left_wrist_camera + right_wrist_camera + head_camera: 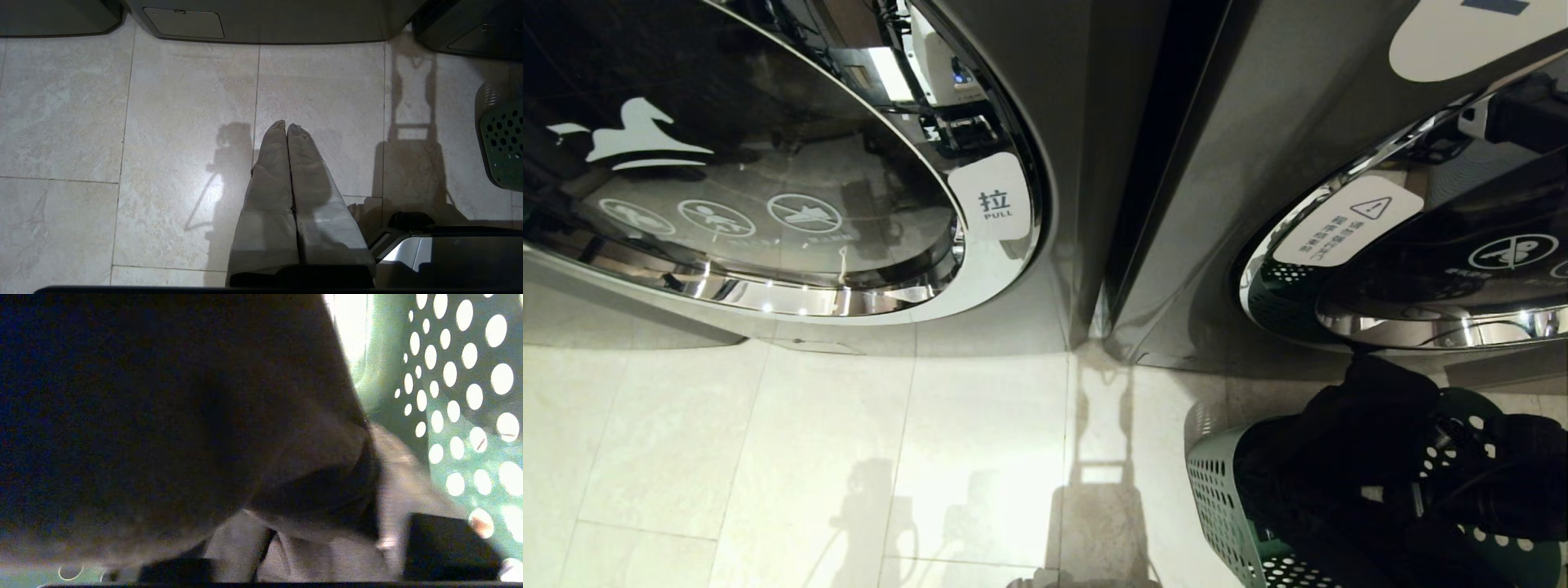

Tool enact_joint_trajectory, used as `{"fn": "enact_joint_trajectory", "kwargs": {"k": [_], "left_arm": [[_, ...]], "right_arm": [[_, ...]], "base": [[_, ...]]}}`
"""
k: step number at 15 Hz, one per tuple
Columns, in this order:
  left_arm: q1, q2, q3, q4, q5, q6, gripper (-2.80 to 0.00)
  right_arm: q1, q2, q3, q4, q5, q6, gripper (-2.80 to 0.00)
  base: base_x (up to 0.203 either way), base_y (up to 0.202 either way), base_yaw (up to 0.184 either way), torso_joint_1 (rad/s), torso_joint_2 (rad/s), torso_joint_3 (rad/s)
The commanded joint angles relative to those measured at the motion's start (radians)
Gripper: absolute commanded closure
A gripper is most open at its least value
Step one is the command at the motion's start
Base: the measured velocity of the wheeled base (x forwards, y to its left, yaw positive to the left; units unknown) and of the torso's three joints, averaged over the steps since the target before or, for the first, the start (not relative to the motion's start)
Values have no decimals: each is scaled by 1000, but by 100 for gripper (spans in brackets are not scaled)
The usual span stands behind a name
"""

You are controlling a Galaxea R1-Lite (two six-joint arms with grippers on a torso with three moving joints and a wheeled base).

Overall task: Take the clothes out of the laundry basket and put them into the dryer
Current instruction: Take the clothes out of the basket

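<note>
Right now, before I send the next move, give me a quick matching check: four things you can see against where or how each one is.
1. left gripper
2. laundry basket
3. PULL label
4. right gripper

A. on the door rim of the left-hand machine
B. green, perforated, standing on the floor
C. fingers shut, over bare tiles
D. down in the basket, against dark cloth

Pairs: 1-C, 2-B, 3-A, 4-D
</note>
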Motion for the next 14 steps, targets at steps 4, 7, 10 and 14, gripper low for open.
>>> {"fn": "enact_joint_trajectory", "kwargs": {"k": [4,7,10,14], "left_arm": [[0,0,0,0,0,0,0],[0,0,0,0,0,0,0],[0,0,0,0,-1,0,0],[0,0,0,0,-1,1,0]], "right_arm": [[1,2,-1,-4,2,-2,0],[1,-28,7,-4,2,-4,0],[1,-102,52,18,9,-4,0],[-10,-291,164,108,18,4,0]], "base": [[0,0,0,0,0,0],[0,0,0,0,0,0],[0,0,0,0,0,0],[0,0,0,0,0,0]]}}
